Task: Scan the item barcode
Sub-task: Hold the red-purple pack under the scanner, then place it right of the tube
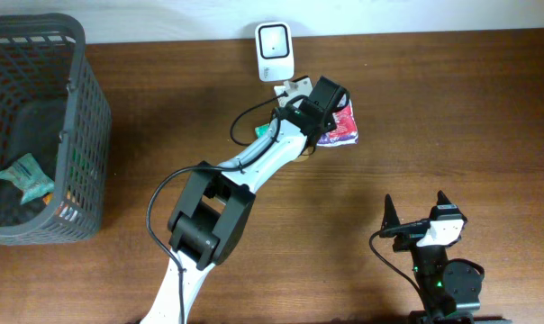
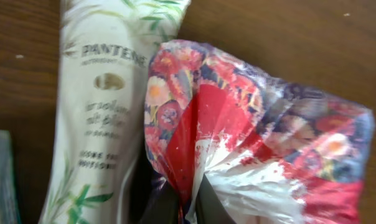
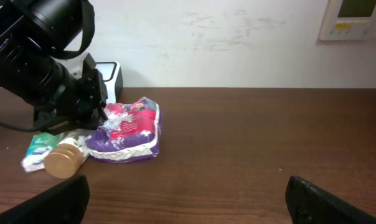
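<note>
Left wrist view: left gripper is clamping floral packet, Pantene tube lying at its nine o'clock; right gripper, table's five o'clock, is gaping wide.

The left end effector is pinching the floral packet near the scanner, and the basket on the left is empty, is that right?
No, the basket isn't empty: the overhead view shows a green packet lying in it. The left end effector does pinch the floral packet near the scanner.
</note>
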You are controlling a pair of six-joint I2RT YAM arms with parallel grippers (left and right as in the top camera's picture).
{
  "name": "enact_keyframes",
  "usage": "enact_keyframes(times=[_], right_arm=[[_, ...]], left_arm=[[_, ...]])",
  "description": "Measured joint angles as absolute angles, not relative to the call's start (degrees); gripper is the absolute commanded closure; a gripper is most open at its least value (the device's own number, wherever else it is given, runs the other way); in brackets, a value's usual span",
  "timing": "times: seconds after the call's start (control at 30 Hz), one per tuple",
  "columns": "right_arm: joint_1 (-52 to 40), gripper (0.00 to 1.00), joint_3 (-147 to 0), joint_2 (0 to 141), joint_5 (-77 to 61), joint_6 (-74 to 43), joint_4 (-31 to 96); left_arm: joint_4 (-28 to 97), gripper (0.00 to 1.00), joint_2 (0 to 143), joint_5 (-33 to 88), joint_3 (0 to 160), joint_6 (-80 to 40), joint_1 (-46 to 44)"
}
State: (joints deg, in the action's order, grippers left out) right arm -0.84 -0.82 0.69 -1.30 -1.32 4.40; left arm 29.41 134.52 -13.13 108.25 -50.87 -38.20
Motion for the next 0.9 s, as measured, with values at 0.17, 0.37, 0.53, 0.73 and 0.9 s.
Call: enact_keyframes(times=[0.17, 0.37, 0.53, 0.73, 0.9], right_arm=[[-0.8, 0.01, -0.8, 0.7, -1.3, -1.3, 4.4], [-0.8, 0.01, -0.8, 0.7, -1.3, -1.3, 4.4], [-0.8, 0.01, -0.8, 0.7, -1.3, -1.3, 4.4], [-0.8, 0.01, -0.8, 0.7, -1.3, -1.3, 4.4], [-0.8, 0.01, -0.8, 0.7, -1.3, -1.3, 4.4]], left_arm=[[31.6, 0.51, 134.5, -14.5, 108.3, -50.7, -38.2], [32.2, 0.25, 134.0, -15.2, 108.4, -47.0, -38.2], [31.9, 0.11, 125.3, -15.3, 108.6, -45.8, -37.9], [32.1, 0.01, 109.6, -15.3, 109.2, -40.0, -34.2], [37.2, 0.01, 99.2, -18.6, 109.5, -30.8, -23.7]])
